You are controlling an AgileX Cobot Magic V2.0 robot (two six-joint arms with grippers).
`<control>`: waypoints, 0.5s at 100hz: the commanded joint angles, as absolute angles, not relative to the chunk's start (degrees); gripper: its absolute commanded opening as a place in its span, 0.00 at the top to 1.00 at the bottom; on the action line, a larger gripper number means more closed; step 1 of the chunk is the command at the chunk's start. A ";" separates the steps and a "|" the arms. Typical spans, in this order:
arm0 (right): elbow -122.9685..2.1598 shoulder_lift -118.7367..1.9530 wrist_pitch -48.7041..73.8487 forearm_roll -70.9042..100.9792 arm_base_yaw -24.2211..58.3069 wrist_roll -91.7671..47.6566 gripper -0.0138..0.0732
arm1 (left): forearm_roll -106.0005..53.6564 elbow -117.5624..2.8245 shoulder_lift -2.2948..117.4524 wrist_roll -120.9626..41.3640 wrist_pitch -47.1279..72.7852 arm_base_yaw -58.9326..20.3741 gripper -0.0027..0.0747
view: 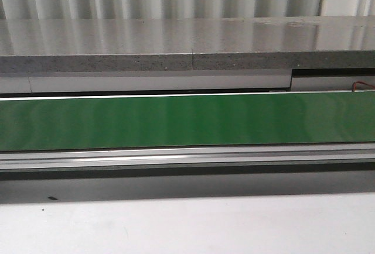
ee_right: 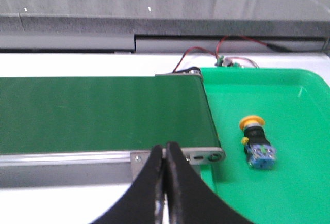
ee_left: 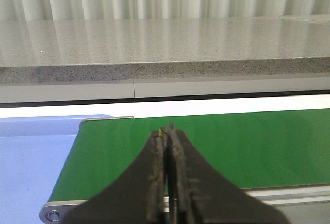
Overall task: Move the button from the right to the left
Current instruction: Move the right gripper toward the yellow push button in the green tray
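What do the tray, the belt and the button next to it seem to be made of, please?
Tray: likely moulded plastic, glossy green with a rounded rim. Belt: probably rubber or PVC, matte dark green, in a metal-looking frame. Button: seemingly plastic, with a yellow cap, black collar and translucent bluish block.

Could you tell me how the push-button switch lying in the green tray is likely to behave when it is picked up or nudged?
The push-button switch looks like rigid plastic, so it probably won't flex. It lies on its side, and the round yellow cap might let that end roll while the boxy block resists. The green tray looks smooth, so a nudge may slide it.
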State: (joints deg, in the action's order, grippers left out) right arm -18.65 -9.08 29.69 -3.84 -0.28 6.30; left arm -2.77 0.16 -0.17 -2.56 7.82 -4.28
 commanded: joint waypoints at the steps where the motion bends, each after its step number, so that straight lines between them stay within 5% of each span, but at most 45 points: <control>1: -25.25 -14.44 31.30 -4.60 -0.40 6.06 0.92 | -3.09 2.41 -2.04 -2.29 3.36 -4.60 0.99; 50: -37.14 -35.82 46.39 -3.18 -0.40 6.06 0.92 | -3.09 2.41 -2.04 -2.29 3.36 -4.60 0.99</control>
State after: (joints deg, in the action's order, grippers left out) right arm -34.12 -32.19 47.80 -2.99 -0.28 6.30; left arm -2.77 0.16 -0.17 -2.56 7.82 -4.28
